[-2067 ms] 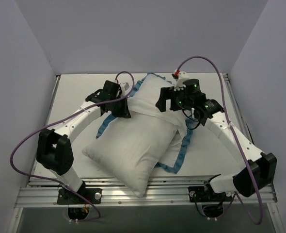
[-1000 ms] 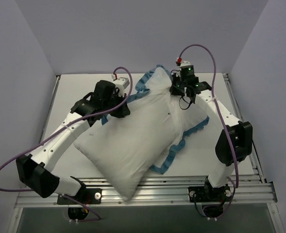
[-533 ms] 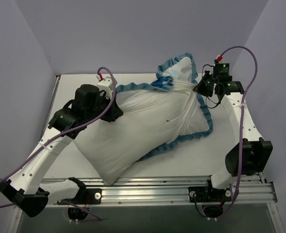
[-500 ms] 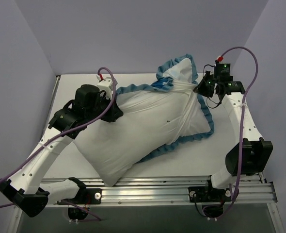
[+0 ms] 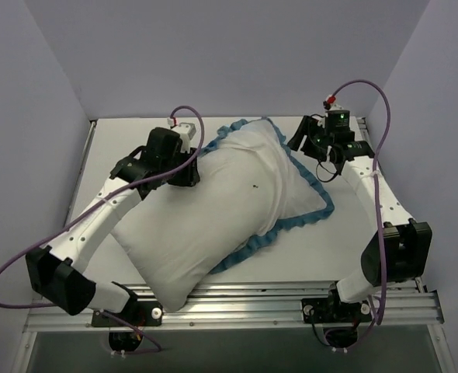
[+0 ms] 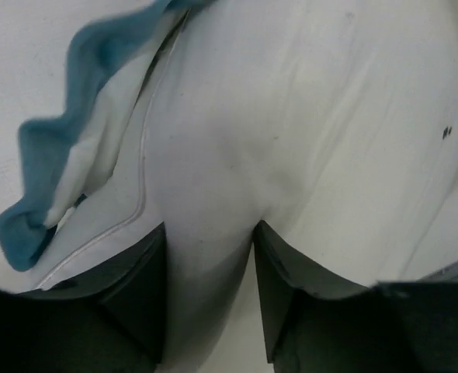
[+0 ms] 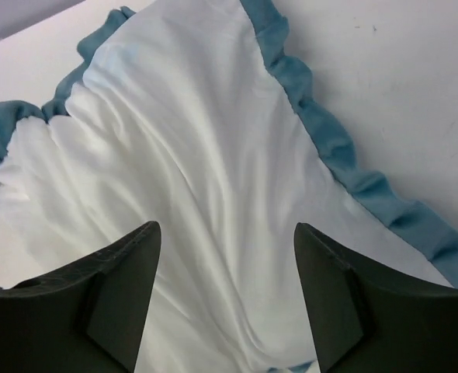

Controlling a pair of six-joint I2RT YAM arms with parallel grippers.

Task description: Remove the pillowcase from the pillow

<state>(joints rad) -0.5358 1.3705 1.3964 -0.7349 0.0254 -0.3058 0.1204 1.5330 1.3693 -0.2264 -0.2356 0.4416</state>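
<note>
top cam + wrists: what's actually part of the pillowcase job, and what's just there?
Job: pillowcase, pillow, left gripper, right gripper.
Just there: table, mounting rail.

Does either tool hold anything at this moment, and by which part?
The right tool is open and holds nothing. White fabric fills the gap of the left tool; whether it is gripped cannot be told.

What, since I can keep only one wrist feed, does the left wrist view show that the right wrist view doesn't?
Left only: a stitched seam, a dark speck, and white cloth filling the gap between its jaws. Right only: wide-apart jaws with nothing gripped, over loosely creased cloth. Both: white cloth, the pillowcase's blue ruffle and bare table.
</note>
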